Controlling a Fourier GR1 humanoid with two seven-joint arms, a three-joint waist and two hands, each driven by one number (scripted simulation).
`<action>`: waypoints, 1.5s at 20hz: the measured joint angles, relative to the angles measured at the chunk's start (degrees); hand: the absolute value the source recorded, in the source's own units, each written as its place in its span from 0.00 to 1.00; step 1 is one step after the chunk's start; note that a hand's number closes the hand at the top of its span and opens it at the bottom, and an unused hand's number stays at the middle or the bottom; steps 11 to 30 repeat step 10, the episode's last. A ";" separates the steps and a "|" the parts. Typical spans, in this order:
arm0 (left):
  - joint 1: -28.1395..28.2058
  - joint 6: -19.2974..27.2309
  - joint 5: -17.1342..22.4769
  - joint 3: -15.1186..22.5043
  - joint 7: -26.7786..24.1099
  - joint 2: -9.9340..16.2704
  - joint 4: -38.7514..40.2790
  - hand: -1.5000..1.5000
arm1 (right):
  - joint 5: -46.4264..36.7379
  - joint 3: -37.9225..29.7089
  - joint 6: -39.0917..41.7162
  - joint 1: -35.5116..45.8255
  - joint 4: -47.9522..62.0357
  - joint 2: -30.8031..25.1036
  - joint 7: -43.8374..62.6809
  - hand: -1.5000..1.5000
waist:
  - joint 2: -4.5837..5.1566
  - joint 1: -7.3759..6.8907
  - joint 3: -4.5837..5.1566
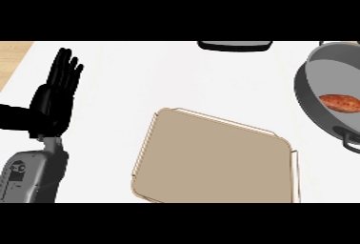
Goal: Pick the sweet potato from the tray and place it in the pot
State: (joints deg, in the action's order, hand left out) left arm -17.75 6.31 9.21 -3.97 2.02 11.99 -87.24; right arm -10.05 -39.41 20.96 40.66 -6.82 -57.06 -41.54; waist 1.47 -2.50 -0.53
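1. The sweet potato (340, 102) already lies inside the pot (309, 102), far to the right of the left hand (55, 95), so I judge the placing done; the step in hand would be only to pull clear.
2. Doing that well means keeping arms away from the pot rim and tray (211, 159) so nothing gets nudged.
3. The left hand rests open at the view's left, fingers straight up, holding nothing.
4. The right hand is out of view.
5. The tray, right of and below the hand, holds nothing.
6. A dark object (234, 45) sits at the top edge; what it is I cannot tell.
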 measured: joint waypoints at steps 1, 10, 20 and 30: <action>-0.15 0.00 0.02 -0.20 0.10 0.20 0.00 0.50 | 0.48 -0.51 0.11 -0.55 0.05 -0.22 -0.25 0.00 | 0.04 -0.04 -0.02; -0.40 -0.34 0.18 0.03 -0.11 -0.24 0.14 0.50 | 2.64 -2.86 2.32 -4.97 -0.16 -4.35 0.70 0.00 | 0.19 0.00 -0.23; -0.40 -0.34 0.18 0.03 -0.11 -0.24 0.14 0.50 | 2.64 -2.86 2.32 -4.97 -0.16 -4.35 0.70 0.00 | 0.19 0.00 -0.23; -0.40 -0.34 0.18 0.03 -0.11 -0.24 0.14 0.50 | 2.64 -2.86 2.32 -4.97 -0.16 -4.35 0.70 0.00 | 0.19 0.00 -0.23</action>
